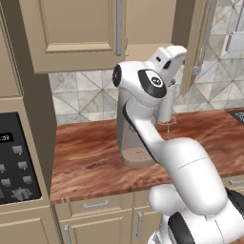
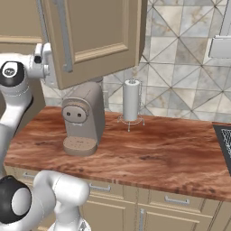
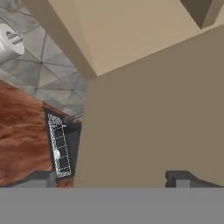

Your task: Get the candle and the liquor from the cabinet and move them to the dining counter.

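Arm up at the cabinet (image 2: 97, 36), one door open.
Gripper (image 3: 116, 177) jaws apart, empty, close to the door panel.

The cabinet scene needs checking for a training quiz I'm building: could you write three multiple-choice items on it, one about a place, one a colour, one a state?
1. Where does the paper towel roll stand?
A. On the wood worktop, right of the coffee machine in the right base view
B. On top of the coffee machine
C. Inside the cabinet

2. What colour is the coffee machine?
A. Black
B. Beige
C. Red

3. How does the right-hand door of the cabinet stand?
A. Shut flush
C. Removed
B. Swung open

Answers: 1 A, the roll stands upright on its holder on the worktop, apart from the machine. 2 B, its body is tan-beige. 3 B, in the right base view the door juts out from the wall, showing its edge.
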Controlling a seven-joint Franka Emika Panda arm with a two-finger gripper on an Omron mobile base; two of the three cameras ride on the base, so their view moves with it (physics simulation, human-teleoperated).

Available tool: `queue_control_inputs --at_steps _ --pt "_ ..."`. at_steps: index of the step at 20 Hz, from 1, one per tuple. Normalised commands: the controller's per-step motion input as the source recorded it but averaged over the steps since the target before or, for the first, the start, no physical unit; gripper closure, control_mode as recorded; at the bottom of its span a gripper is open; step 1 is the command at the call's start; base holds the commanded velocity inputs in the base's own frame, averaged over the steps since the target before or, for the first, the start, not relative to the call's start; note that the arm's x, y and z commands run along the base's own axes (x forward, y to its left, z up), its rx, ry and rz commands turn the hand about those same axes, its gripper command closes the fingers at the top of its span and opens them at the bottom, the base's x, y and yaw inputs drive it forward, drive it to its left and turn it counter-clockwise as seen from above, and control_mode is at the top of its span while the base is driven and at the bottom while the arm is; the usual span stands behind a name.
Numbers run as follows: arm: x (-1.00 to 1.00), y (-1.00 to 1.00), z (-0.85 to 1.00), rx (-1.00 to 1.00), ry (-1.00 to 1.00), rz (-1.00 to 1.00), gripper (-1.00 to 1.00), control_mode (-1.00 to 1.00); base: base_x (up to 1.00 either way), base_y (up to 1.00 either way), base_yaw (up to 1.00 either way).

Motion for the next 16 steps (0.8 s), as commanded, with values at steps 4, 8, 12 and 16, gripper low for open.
queue_control_inputs --at_steps 4,8,12,16 --pt "-0.88 -0.38 0.0 -0.02 -0.01 -0.23 -1.0 -1.0 0.0 0.0 0.0" --pt "-0.55 -0.49 0.0 -0.02 0.0 -0.21 -1.0 -1.0 0.0 0.0 0.0" --pt "-0.07 -0.76 0.0 0.0 0.05 -0.13 -1.0 -1.0 0.0 0.0 0.0" --pt "-0.07 -0.76 0.0 0.0 0.03 -0.1 -1.0 -1.0 0.0 0.0 0.0"
